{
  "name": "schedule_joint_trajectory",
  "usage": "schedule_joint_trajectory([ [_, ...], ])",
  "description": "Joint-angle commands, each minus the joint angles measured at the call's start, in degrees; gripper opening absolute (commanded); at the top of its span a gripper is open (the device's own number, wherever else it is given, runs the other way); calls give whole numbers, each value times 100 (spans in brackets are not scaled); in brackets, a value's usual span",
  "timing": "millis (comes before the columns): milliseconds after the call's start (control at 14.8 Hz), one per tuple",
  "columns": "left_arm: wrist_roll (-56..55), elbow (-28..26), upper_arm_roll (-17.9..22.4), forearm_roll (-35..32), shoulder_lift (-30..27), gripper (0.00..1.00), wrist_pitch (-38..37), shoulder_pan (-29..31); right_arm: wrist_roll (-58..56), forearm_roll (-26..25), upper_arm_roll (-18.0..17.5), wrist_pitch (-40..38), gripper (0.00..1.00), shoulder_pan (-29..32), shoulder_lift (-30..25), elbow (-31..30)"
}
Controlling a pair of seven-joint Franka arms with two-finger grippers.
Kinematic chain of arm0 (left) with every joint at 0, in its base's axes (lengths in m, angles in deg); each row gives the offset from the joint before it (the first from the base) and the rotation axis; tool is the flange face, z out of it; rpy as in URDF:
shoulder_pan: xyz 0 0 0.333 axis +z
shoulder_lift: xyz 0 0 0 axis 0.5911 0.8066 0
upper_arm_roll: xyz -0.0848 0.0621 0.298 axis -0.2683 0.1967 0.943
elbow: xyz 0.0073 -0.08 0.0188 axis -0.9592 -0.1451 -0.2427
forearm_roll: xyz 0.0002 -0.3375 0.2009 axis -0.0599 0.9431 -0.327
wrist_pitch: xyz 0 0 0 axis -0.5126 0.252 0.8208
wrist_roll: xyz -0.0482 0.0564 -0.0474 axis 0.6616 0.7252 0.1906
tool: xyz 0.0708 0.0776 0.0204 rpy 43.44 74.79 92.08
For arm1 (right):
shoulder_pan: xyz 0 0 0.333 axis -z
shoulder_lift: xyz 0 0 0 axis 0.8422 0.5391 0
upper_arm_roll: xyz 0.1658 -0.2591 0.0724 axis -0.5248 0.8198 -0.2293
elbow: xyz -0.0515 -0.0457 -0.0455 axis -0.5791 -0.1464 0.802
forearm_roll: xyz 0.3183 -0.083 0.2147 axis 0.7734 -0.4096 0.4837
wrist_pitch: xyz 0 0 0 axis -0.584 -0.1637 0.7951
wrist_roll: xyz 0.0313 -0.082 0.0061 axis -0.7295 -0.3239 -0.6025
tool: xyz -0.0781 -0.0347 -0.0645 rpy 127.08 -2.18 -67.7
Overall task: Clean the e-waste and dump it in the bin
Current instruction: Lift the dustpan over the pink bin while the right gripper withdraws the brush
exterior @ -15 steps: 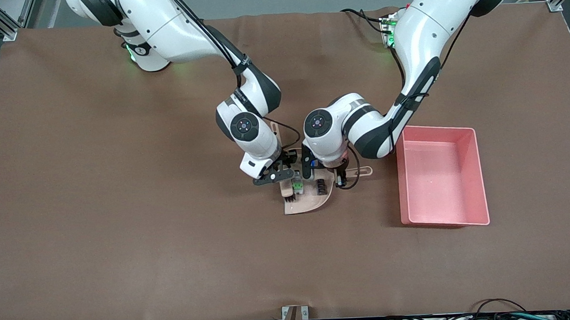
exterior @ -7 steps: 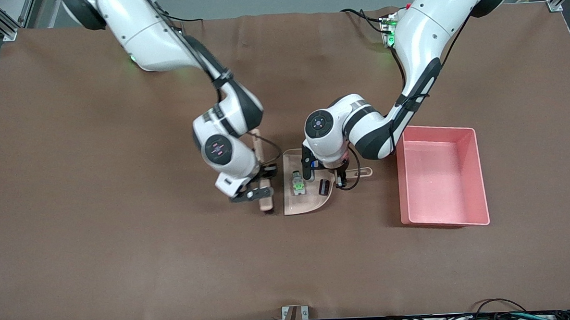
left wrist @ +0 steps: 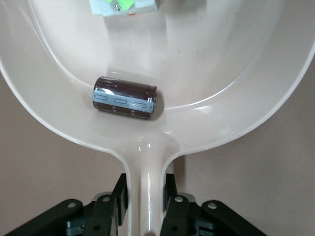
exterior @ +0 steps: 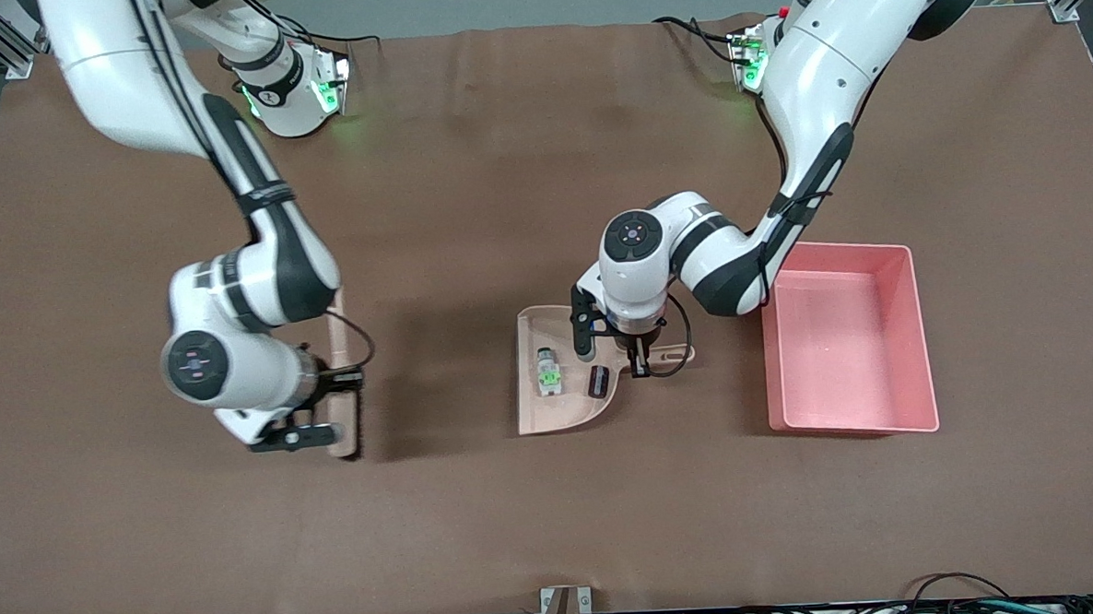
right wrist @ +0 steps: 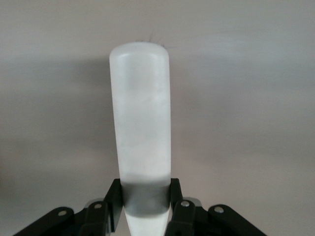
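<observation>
Clamped on the dustpan's handle (left wrist: pixel 146 196), the left gripper (exterior: pixel 639 363) is seen with both fingers pressed against the narrow stem. The dustpan (exterior: pixel 535 414) rests mid-table, and both pieces of e-waste are carried in it: the white-grey component (exterior: pixel 547 372) with green marks, and beside it the dark block (exterior: pixel 598 380), shown in the left wrist view as a glossy banded cylinder (left wrist: pixel 125 98) lying on its side near the pan's neck. The pink bin (exterior: pixel 912 328) stands near the pan, toward the left arm's end of the table, and nothing is seen in it.

The right gripper (exterior: pixel 317 432) is closed around the beige brush (exterior: pixel 341 371) toward the right arm's end of the table, well apart from the pan.

Both pieces are judged light and rigid, the cylinder likely to roll on the smooth plastic. The pan is best held by its handle, as now, and kept level until it is over the bin.
</observation>
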Motion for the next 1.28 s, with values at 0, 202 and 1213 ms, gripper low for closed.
schedule_joint_trajectory([
  [0,57,154,-78,-54,-48,1,81,99,7,-300,-75,225,3,442,-806,-1029],
  [202,293,259,-428,86,-128,2,81,441,-299,-599,-75,831,3,882,-1369,-2049],
  [1213,908,-170,-2967,104,-1235,2,-787,3559,-802,-617,-84,2529,37,1736,-1142,-3265],
])
